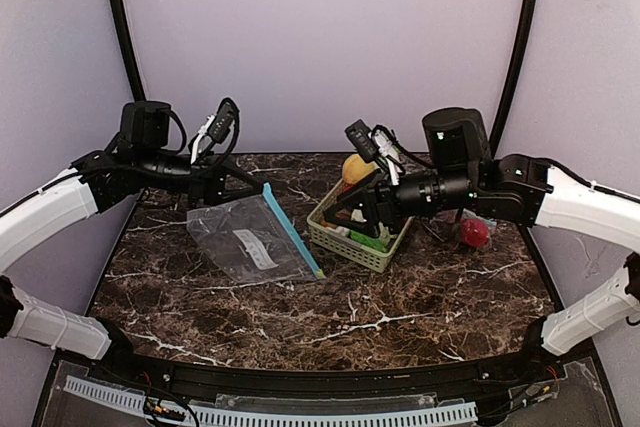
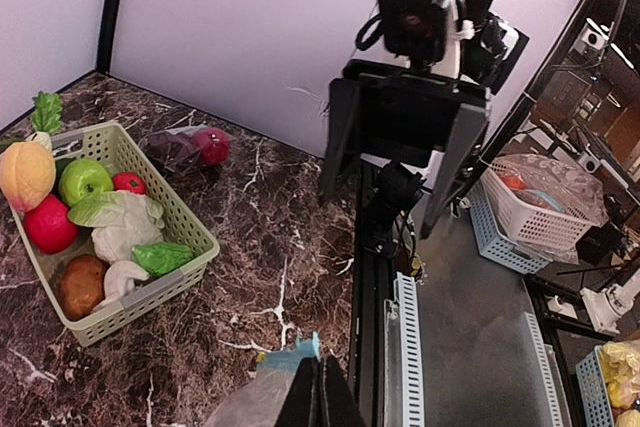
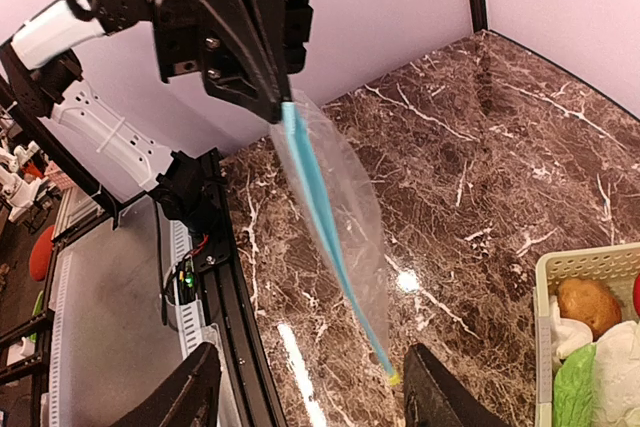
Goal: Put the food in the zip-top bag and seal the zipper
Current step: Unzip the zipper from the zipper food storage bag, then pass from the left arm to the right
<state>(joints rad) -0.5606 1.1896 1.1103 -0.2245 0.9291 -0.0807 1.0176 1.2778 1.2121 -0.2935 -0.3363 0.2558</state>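
Observation:
The clear zip-top bag with its blue zipper slopes down to the marble table, left of centre. My left gripper is shut on the bag's far upper corner; in the left wrist view its gripper pinches the blue zipper end. The food lies in a pale green basket: a peach, green apple, red apple, cauliflower and potato. My right gripper is open and empty over the basket's left end, facing the zipper.
A red round piece and a dark one lie on the table right of the basket. The black rail marks the table's near edge. White baskets stand off the table beyond it.

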